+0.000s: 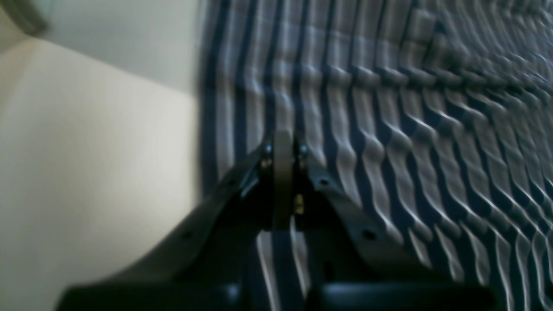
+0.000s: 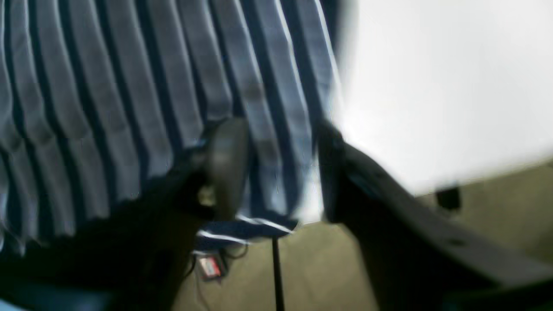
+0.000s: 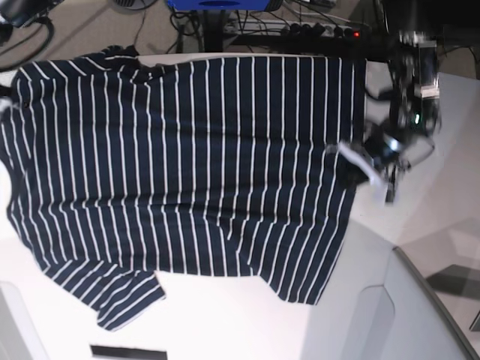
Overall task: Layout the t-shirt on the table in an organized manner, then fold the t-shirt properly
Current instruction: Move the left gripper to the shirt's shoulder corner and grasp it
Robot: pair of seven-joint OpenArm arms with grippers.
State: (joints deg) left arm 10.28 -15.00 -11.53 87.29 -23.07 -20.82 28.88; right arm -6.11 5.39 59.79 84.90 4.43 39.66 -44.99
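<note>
– While the left gripper sits with its jaws pressed together, which way does the t-shirt lie from it?

– Ahead and to one side in the left wrist view. The tips are over the striped cloth just inside its edge, with bare table on the other side. I cannot tell whether any fabric is pinched between them.

– And the right gripper?

– Its jaws stand apart. Through the gap shows the shirt's edge, with white tabletop just beside it. Nothing is held there.

– How does the shirt lie overall?

– Spread fairly flat across the table. Its long axis runs side to side in the base view, one sleeve toward the near left, the hem at the right. The left arm is at that hem, so it seems the nearer one for lifting it.

– Any containers?

– None in view. Beyond the table's far edge there are cables, floor, a black stand and something blue.
</note>
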